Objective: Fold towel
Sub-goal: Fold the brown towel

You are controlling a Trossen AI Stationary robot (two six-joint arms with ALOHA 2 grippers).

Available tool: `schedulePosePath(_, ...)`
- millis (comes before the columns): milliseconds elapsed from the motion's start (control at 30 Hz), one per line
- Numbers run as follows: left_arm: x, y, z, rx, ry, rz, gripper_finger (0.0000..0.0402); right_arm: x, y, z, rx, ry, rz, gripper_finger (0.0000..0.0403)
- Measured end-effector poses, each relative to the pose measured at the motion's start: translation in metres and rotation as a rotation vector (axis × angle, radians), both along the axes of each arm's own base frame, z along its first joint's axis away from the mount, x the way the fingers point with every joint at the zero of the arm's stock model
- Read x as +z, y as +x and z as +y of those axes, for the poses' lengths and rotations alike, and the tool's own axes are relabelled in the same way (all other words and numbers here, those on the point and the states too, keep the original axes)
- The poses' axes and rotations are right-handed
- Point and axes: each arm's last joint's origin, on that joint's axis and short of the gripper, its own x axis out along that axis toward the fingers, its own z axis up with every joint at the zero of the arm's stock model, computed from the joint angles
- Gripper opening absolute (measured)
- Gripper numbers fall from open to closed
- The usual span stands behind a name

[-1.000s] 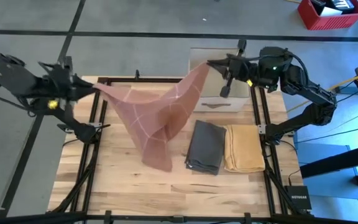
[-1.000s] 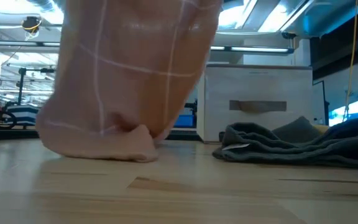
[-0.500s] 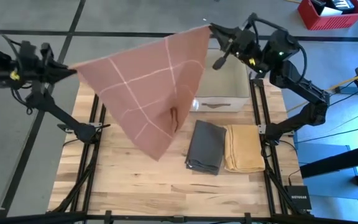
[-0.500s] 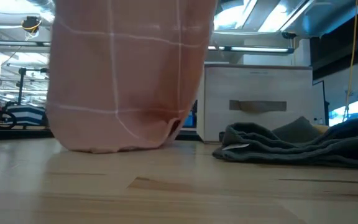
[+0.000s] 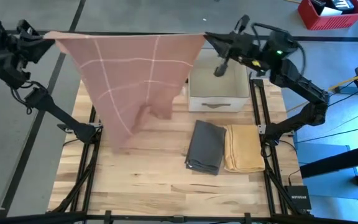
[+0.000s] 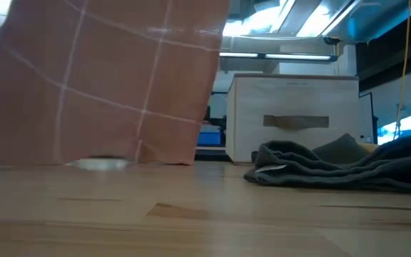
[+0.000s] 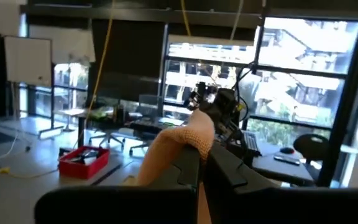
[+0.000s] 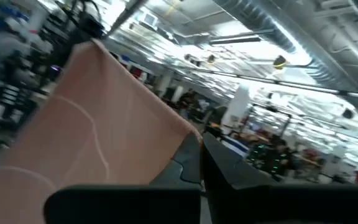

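Hanging high over the far side of the wooden bench (image 5: 166,180), the pink cloth towel with white lines (image 5: 135,68) is stretched wide. The left hand (image 5: 47,37) is clamped on its left corner. The right hand (image 5: 207,36) is clamped on its right corner.

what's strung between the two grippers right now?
The pink towel, its top edge pulled taut from left gripper to right gripper; clearest in the high view.
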Motion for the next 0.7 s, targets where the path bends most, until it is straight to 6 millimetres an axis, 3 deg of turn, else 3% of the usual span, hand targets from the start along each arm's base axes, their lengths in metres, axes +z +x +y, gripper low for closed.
schedulePosePath(367,-0.02,0.041,-0.026,-0.074,-0.053,0.229,0.0,0.011,-0.044,0.046,0.141,0.118,0.015,0.0003)
schedulePosePath(567,-0.034,0.062,-0.042,-0.22,-0.094,0.4,0.0,0.005,-0.046,0.061,0.219,0.172,0.093,0.0003)
schedulePosePath(700,-0.044,0.065,-0.044,-0.194,-0.097,0.504,0.0,0.0,-0.041,0.06,0.166,0.171,0.133,0.0003)
